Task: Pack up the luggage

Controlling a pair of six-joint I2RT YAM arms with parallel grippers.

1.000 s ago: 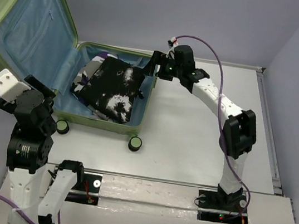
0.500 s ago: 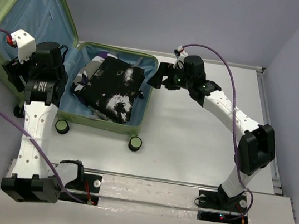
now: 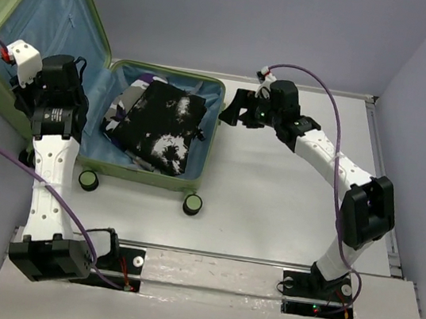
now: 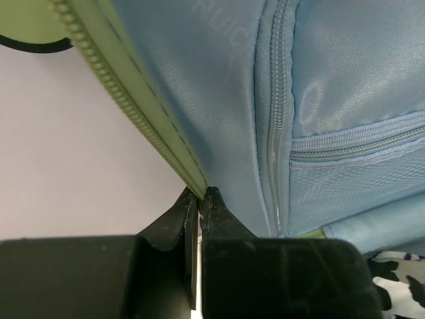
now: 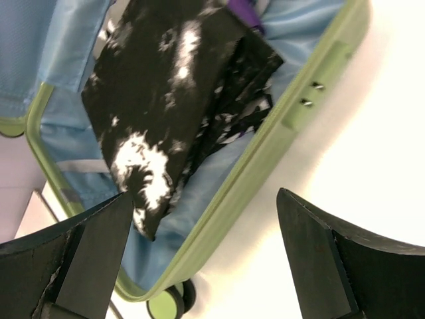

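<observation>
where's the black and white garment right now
The black and white garment lies left of centre in the top view, in the lower half of the open luggage, just left of the right gripper.

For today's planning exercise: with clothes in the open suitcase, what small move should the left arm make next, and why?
Probably swing the lid toward the base: the left pincer looks shut on the lid's rim, the patterned garment lies inside, and the right pincer hangs open beside the luggage.

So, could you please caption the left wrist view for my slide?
Left gripper, jaws closed, meets the zippered lid rim of the blue-lined, light-green hard-shell suitcase.
</observation>
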